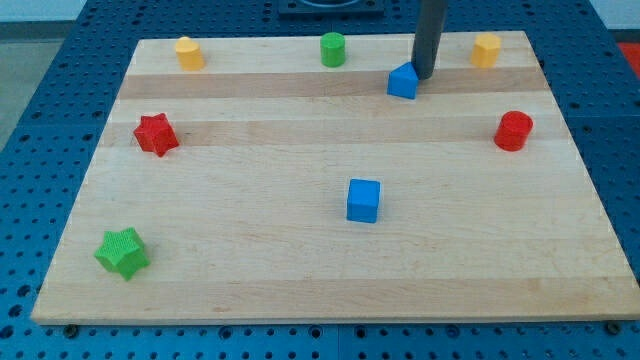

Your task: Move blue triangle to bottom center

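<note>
The blue triangle (402, 81) lies near the view's top, a little right of centre, on the wooden board (250, 250). My tip (423, 76) is at the triangle's right upper side, touching or almost touching it. The rod rises straight up out of the view's top.
A blue cube (363, 200) sits near the board's centre. A green cylinder (332, 49), a yellow block (189, 53) and another yellow block (486, 49) line the top edge. A red star (155, 134) is at left, a red cylinder (513, 131) at right, a green star (122, 252) at bottom left.
</note>
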Tool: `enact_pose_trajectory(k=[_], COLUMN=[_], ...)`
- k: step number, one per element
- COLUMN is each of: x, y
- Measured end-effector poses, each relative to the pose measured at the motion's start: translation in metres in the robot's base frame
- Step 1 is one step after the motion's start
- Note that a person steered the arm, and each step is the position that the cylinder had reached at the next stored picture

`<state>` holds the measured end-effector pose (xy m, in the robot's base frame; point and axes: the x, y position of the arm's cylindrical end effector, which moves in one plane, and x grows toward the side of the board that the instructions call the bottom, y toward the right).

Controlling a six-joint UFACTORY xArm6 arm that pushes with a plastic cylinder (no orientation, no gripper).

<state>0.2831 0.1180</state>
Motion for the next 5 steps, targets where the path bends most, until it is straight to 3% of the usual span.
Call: enact_pose_trajectory(k=[5], x=[0.016], y=[-0.045])
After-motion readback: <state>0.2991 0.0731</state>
